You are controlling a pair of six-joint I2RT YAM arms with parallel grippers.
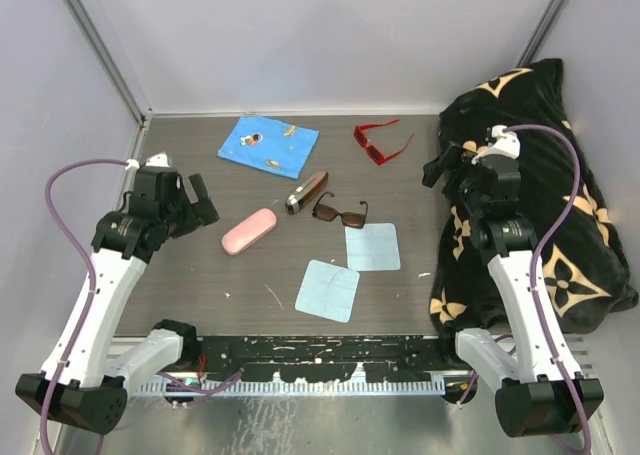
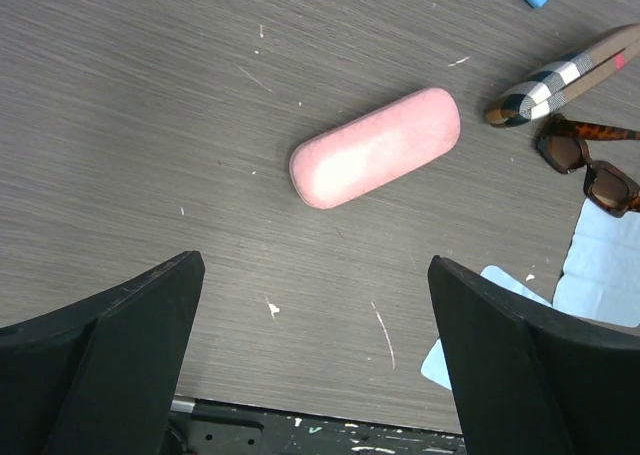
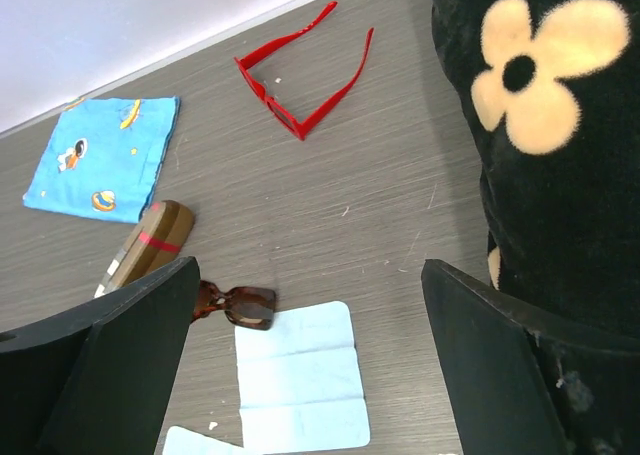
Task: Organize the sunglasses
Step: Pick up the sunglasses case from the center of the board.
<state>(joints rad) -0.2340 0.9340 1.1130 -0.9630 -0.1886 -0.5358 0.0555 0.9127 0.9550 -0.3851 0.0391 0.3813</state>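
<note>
Left end effector (image 2: 314,275), right end effector (image 3: 310,271): wide open, empty.
Your right finger (image 3: 120,360) half-hides the brown sunglasses (image 3: 247,306); both hover over the table (image 1: 200,275).

**Grey desk enclosed by pale panels**

A dark grey wood-grain desk (image 1: 190,285) is enclosed by a pale back wall (image 1: 330,35) and a left wall (image 1: 50,95), which are joined at a slanted metal strut (image 1: 100,45). The right side is covered by what appears to be a black cloth (image 1: 590,205) patterned in tan. Soft, even light is cast throughout.

Two sunglasses (image 1: 341,212) (image 1: 381,141), two cases (image 1: 249,231) (image 1: 306,192), three cloths (image 1: 268,146) (image 1: 372,246) (image 1: 327,290)
</note>
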